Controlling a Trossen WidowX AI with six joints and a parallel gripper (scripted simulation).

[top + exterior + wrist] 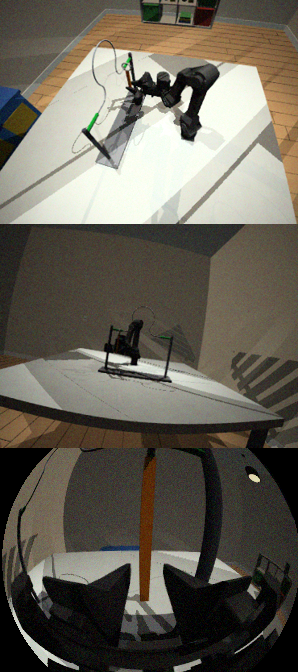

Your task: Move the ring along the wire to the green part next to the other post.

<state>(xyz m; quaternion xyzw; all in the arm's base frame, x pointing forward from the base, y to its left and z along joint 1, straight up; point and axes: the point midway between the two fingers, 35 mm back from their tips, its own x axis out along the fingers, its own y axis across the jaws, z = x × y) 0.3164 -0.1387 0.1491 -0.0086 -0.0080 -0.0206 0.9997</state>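
Observation:
The orange handle (pixel 128 76) (pixel 146 523) hangs nearly upright beneath the small ring (pixel 126 67), which is at the green part (pixel 128 61) (pixel 117 329) of the wire beside the far post (pixel 132 68) (pixel 214 513). My gripper (pixel 130 85) (pixel 147 568) is partly open, with a finger on each side of the handle's lower end in the wrist view. Gaps show on both sides, so it holds nothing. The ring is cut off or too dark to make out at the top of the wrist view. The other green part (pixel 93 121) (pixel 165 338) is by the near post (pixel 97 143) (pixel 169 354).
The thin grey wire (pixel 93 64) (pixel 143 306) arches high between the green parts. Both posts stand on a dark base plate (pixel 121 138). The far post stands close to the right of the handle in the wrist view. A blue and yellow box (pixel 10 106) is at the left.

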